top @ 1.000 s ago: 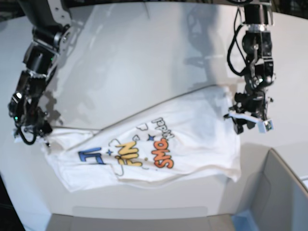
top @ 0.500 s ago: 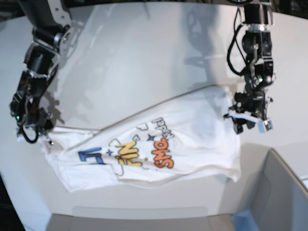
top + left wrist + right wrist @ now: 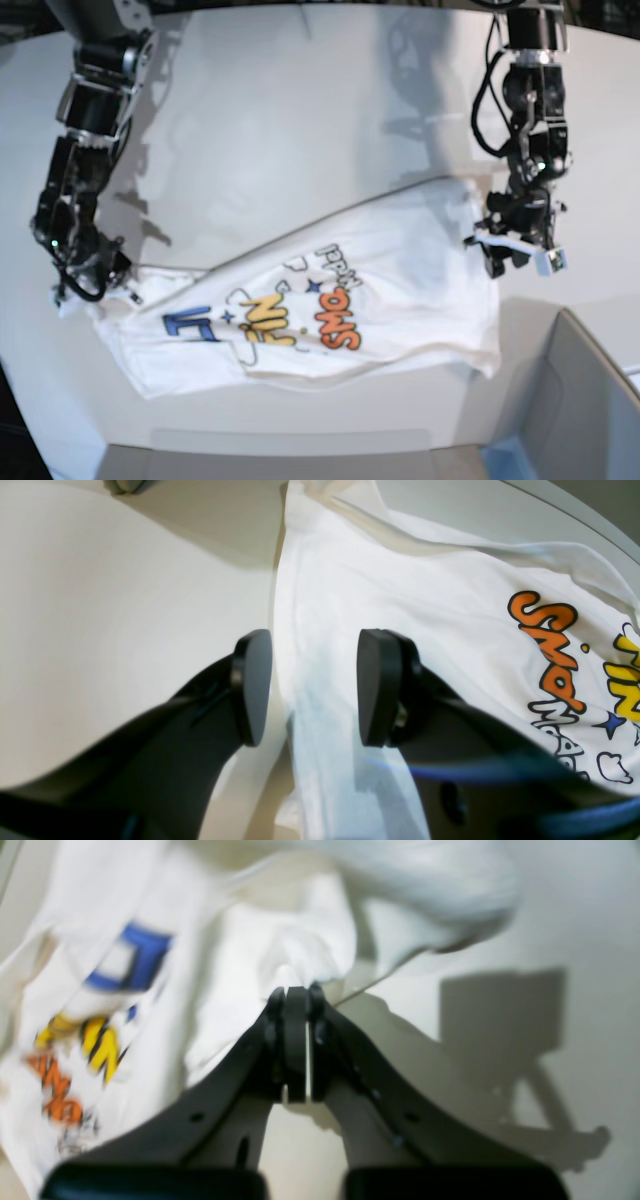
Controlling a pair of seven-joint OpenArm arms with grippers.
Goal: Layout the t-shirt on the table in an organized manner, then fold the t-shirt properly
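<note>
The white t-shirt (image 3: 410, 270) lies print-up and slanted on the white table (image 3: 300, 110), creased, with its lettering (image 3: 300, 320) near the middle. In the base view my right gripper (image 3: 80, 290) is at the shirt's left corner. The right wrist view shows this gripper (image 3: 296, 992) shut, with bunched fabric of the t-shirt (image 3: 285, 945) pinched at its tips. My left gripper (image 3: 515, 255) hangs at the shirt's right edge. In the left wrist view it (image 3: 312, 690) is open, its fingers (image 3: 252, 687) straddling the hem of the t-shirt (image 3: 400, 605) well above the cloth.
A grey box (image 3: 590, 390) with a blue corner (image 3: 505, 460) stands at the front right, close to the shirt's lower right corner. A grey ledge (image 3: 290, 445) runs along the front. Bare tabletop (image 3: 100, 605) stretches behind the shirt.
My right gripper has closed on the shirt's left corner and its arm has shifted a little to the right in the base view. The left arm has not moved.
</note>
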